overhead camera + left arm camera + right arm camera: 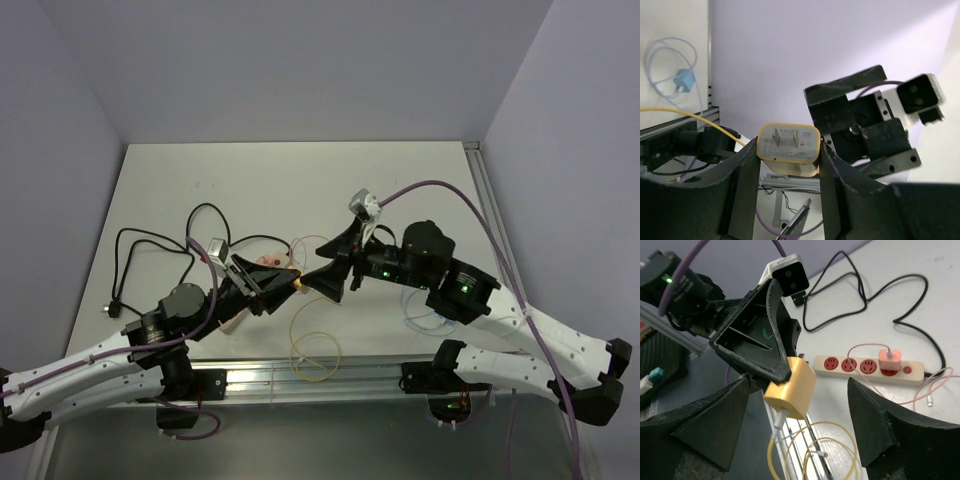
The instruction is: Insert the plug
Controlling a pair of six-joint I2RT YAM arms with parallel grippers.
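Tiny print on yellow plug (788,145) face, too blurred to read

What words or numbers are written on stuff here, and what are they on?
Yellow plug: tiny grey print on the face with the prongs, too small and blurred to read.
Power strip: no writing that can be read.
Black arm motor beside the green light: small white print, too small to read.

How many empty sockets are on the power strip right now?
3, in a row on the power strip: the end socket, the middle socket, and the socket beside the pink charger, which fills a fourth. None seems hidden.
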